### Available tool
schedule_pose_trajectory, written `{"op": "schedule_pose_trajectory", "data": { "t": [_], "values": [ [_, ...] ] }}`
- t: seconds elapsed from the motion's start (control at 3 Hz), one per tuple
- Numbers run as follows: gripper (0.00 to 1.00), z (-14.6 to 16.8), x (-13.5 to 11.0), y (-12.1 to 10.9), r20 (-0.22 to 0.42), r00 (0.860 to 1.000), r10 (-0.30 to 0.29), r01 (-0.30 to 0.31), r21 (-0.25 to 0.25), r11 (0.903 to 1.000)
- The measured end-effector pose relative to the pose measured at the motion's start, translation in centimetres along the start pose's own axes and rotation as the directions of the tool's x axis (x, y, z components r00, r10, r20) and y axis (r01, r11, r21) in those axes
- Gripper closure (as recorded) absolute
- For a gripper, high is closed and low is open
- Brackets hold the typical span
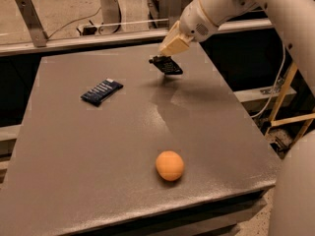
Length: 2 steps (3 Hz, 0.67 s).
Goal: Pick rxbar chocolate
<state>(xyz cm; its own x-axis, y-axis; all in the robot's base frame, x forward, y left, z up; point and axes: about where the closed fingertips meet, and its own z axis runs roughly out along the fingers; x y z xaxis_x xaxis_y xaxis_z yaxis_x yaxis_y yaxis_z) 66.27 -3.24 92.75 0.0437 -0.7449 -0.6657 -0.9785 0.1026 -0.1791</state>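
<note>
The rxbar chocolate is a small flat black bar, tilted and hanging in the air over the far right part of the grey table. My gripper comes in from the upper right on the white arm and is shut on the bar's upper end, with its tan fingers pointing down to the left. The bar's shadow falls on the table just below and to the right of it.
A longer dark blue bar with white text lies on the table's left part. An orange sits near the front edge. A metal rail runs behind the table. The table's right edge drops off beside wooden framing.
</note>
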Motion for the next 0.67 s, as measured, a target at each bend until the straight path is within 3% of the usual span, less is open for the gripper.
{"op": "schedule_pose_trajectory", "data": {
  "t": [0.33, 0.67],
  "values": [
    [1.00, -1.51, -3.17, 0.95, 0.042, 0.997, -0.059, 0.057, 0.037, 0.9977],
    [1.00, -1.51, -3.17, 0.95, 0.042, 0.997, -0.059, 0.057, 0.037, 0.9977]
  ]
}}
